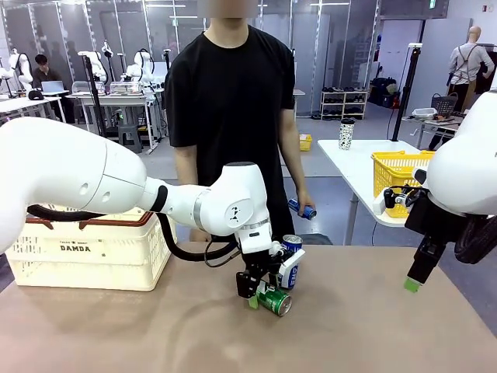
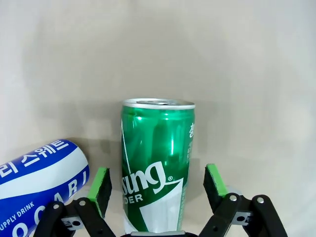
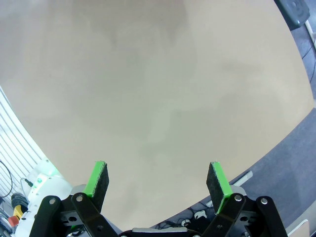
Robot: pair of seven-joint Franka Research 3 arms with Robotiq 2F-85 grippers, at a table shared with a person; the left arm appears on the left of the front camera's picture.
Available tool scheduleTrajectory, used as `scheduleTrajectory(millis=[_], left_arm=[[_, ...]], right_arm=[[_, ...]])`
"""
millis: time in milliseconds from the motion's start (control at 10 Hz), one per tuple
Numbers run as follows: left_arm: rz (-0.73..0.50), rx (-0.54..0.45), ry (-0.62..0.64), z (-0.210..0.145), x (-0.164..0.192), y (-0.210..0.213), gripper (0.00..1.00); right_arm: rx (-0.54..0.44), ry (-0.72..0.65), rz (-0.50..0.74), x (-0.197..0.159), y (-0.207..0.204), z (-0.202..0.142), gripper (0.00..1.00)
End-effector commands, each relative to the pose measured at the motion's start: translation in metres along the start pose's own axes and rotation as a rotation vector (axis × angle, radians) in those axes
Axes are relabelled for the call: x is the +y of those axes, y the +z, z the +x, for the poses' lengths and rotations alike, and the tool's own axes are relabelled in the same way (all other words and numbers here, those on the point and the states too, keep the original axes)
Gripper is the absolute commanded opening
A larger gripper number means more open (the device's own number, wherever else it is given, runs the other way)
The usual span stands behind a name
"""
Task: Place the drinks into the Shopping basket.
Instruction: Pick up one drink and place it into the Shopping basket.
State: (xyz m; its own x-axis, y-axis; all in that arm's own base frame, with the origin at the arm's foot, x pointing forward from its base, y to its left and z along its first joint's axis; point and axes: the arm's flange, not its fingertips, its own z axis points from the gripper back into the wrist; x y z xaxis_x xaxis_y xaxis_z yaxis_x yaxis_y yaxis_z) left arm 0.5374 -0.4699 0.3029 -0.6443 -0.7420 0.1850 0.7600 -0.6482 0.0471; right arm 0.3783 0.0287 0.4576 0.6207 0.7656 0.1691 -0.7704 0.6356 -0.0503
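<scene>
Now straddles the green can (image 1: 276, 301), lying on its side on the table (image 1: 373, 334), with the left gripper (image 2: 158, 190): pads spread either side, a gap at each, so open and gripping nothing. Has a blue-and-white can (image 1: 291, 260) just beside it, and the Shopping basket (image 1: 85, 252) well off at the table's left end. Holds the right gripper (image 3: 158, 180) open above bare table.
</scene>
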Motion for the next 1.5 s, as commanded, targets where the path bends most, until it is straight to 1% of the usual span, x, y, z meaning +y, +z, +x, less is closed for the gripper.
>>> scheduleTrajectory(millis=[0,100,200,300,400,500,600,700,800,900,1000,1100,1200,1300,1400], left_arm=[[-0.030,0.024,-0.003,0.003,0.003,0.001,0.90],[-0.029,0.024,-0.005,0.004,0.002,0.002,0.82],[-0.036,0.026,-0.006,0.004,0.000,0.002,0.83],[-0.031,0.026,0.001,0.004,-0.002,0.003,0.70],[-0.018,0.026,0.008,0.004,-0.003,0.006,0.70],[-0.020,0.029,0.013,0.003,-0.004,0.007,0.57],[-0.021,0.027,0.017,0.003,-0.005,0.008,0.70],[-0.021,0.022,0.020,0.001,-0.005,0.008,0.42],[-0.023,0.022,0.020,0.001,-0.005,0.008,0.54],[-0.025,0.023,0.020,-0.001,-0.006,0.008,0.25],[-0.027,0.023,0.023,-0.001,-0.006,0.008,0.37],[-0.024,0.019,0.026,0.001,-0.008,0.010,0.10],[-0.024,0.037,0.010,0.007,-0.013,0.016,0.34],[-0.013,0.038,-0.007,0.013,-0.022,0.029,0.34],[-0.008,0.070,-0.034,0.018,-0.033,0.042,0.34]], right_arm=[[0.000,-0.002,0.000,0.000,0.000,-0.002,1.00],[0.000,-0.002,0.000,0.000,0.000,-0.002,1.00],[0.000,-0.002,0.000,0.000,0.000,-0.002,1.00],[0.000,-0.002,0.000,0.000,0.000,-0.002,1.00],[0.000,-0.002,0.000,0.000,0.000,-0.002,1.00],[0.000,-0.002,0.000,0.000,0.000,-0.002,1.00],[0.000,-0.002,0.000,0.000,0.000,-0.002,1.00],[0.000,-0.002,0.000,0.000,0.000,-0.002,1.00],[0.000,-0.002,0.000,0.000,0.000,-0.002,1.00],[0.000,-0.002,0.000,0.000,0.000,-0.002,1.00],[0.000,-0.002,0.000,0.000,0.000,-0.002,1.00],[0.000,-0.002,0.000,0.000,0.000,-0.002,1.00],[0.000,-0.002,0.000,0.000,0.000,-0.002,1.00],[0.000,-0.002,0.000,0.000,0.000,-0.002,1.00],[0.000,-0.002,0.000,0.000,0.000,-0.002,1.00]])
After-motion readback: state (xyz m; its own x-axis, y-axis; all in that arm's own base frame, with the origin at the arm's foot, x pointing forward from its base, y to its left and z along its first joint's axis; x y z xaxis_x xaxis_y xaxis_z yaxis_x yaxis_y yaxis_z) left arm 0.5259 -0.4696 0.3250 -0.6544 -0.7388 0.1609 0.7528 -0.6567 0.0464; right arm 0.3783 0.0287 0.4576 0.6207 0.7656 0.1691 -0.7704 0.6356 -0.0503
